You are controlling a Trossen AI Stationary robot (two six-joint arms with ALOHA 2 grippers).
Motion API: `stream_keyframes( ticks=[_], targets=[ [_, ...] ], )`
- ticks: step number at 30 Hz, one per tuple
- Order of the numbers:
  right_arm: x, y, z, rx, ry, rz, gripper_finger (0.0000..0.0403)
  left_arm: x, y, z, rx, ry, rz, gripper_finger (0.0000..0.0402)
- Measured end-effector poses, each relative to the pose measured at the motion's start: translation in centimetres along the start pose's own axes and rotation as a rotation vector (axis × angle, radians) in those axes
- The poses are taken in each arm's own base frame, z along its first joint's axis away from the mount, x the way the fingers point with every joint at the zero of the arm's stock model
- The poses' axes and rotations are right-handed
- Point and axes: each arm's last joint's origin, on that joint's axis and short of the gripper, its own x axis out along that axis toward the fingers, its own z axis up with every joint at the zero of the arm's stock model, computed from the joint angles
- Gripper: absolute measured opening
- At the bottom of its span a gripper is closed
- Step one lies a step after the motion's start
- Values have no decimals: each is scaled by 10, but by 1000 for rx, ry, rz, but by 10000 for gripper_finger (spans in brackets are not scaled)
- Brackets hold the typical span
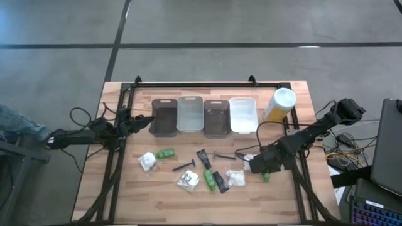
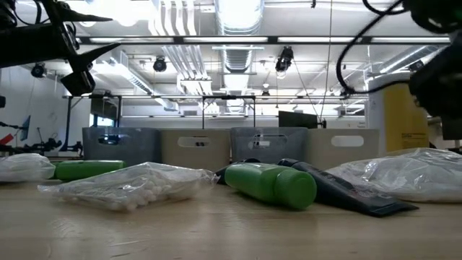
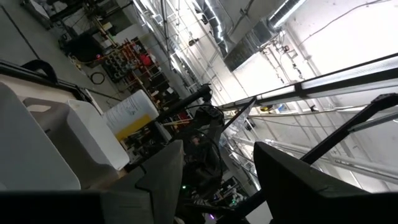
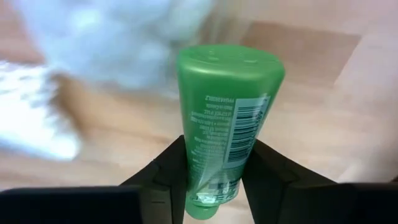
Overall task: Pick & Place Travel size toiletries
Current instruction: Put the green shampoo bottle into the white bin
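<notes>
Overhead, table-level, two wrist views (close)

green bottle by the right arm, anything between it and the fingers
No. In the right wrist view the green bottle already sits between the right gripper's two fingers, which press on its sides. Nothing else lies in that gap; the white packet lies beyond the bottle, on the table.
</notes>
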Motion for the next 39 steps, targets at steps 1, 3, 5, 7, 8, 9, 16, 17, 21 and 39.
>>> stream_keyframes(
  ticks=[1, 3, 5, 7, 8, 9, 16, 17, 21, 39],
  targets=[
    [-4, 2, -2, -5, 7, 18, 116, 0, 0, 0, 0, 0, 0, 202],
    [-14, 7, -6, -14, 8, 63, 116, 0, 0, 0, 0, 0, 0, 202],
    [-26, 13, -10, -24, -21, 122, 115, 0, 0, 0, 0, 1, 0, 202],
    [-43, 21, -12, -56, -75, 219, 113, 0, 0, 0, 0, 1, -1, 202],
    [-52, 26, -12, -69, -114, 277, 112, 0, 0, 0, 0, 1, -1, 202],
    [-63, 31, -11, -81, -161, 339, 112, 0, 0, 0, 0, 1, -1, 202],
    [-133, 52, 23, -102, -508, 474, 114, 0, 0, 0, -5, 1, -1, 202],
    [-141, 54, 31, -111, -538, 462, 114, 0, 0, 0, -5, -1, 1, 202],
    [-161, 58, 72, -119, -589, 374, 115, 0, 0, 0, -5, -8, 5, 202],
    [-112, 65, 179, -117, -395, 59, 172, 0, 0, 0, -5, -10, 7, 202]
  ],
)
